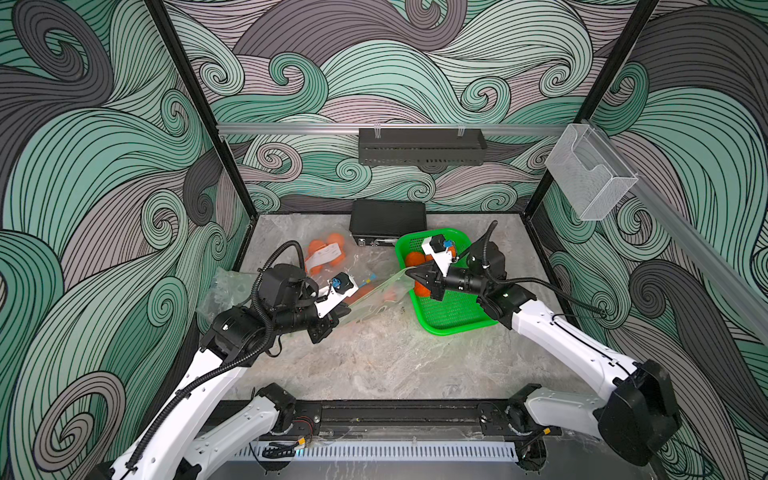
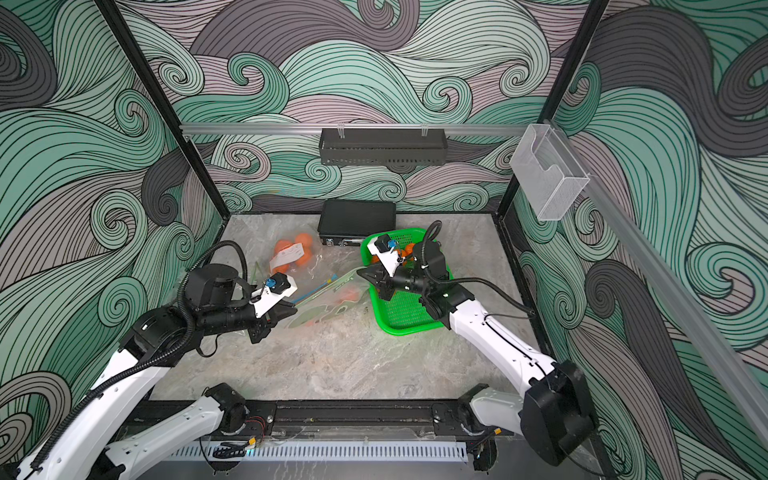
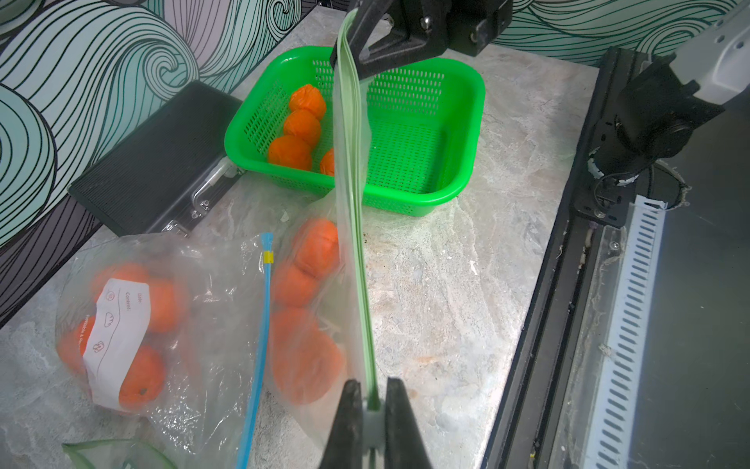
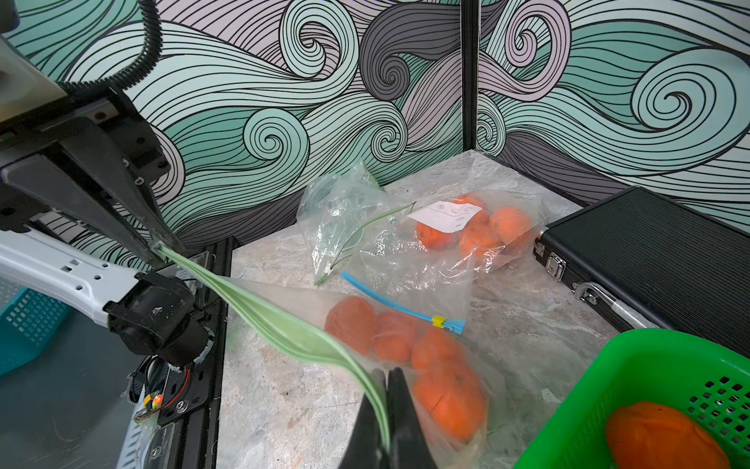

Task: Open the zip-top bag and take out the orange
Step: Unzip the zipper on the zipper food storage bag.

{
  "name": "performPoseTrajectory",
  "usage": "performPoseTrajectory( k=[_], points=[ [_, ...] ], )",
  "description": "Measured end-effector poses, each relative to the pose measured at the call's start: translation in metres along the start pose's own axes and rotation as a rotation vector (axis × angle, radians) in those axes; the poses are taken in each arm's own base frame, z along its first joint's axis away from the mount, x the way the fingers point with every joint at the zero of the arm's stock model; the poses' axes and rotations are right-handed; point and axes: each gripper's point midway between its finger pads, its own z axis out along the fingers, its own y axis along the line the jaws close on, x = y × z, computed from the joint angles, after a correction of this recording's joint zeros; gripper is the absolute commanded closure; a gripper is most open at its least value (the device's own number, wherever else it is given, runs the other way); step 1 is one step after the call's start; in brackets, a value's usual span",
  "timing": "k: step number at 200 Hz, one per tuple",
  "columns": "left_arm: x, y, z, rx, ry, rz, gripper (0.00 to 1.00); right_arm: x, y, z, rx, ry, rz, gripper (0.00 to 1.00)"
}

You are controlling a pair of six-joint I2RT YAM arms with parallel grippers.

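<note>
Both grippers are pinched on the same bag. The left gripper is clamped on an end of its green zip strip, and the right gripper is clamped on the far end. The strip runs taut between them. The bag sags below that line with at least 3 oranges inside. To my eye the seal looks pressed together, so the opening is not yet done and nothing is out of this bag. The basket under the right gripper already holds fruit. A second bag lies full just beside the left gripper.
</note>
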Motion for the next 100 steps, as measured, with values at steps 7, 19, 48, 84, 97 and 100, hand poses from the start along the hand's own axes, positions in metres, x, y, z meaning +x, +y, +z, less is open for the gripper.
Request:
performPoseTrajectory(
  k=[7,19,48,84,97,100],
  points=[
    [0.001,0.0,-0.001,-0.001,0.004,-0.004,1.0,0.0,0.0,0.0,0.001,0.0,0.001,1.0],
    [0.004,-0.002,-0.003,-0.003,0.012,-0.01,1.0,0.0,-0.001,-0.001,0.003,-0.002,0.001,1.0],
    [0.009,-0.003,-0.008,-0.013,0.022,-0.021,1.0,-0.001,-0.003,-0.002,0.01,-0.003,0.006,1.0],
    [0.013,-0.005,-0.011,-0.011,0.032,-0.033,1.0,0.002,-0.006,-0.003,0.016,-0.002,0.01,1.0],
    [0.014,-0.005,-0.01,-0.011,0.034,-0.035,1.0,0.003,-0.006,-0.003,0.017,-0.001,0.013,1.0],
    [0.014,-0.006,-0.01,-0.01,0.034,-0.035,1.0,0.003,-0.006,-0.003,0.017,-0.001,0.014,1.0]
  ],
)
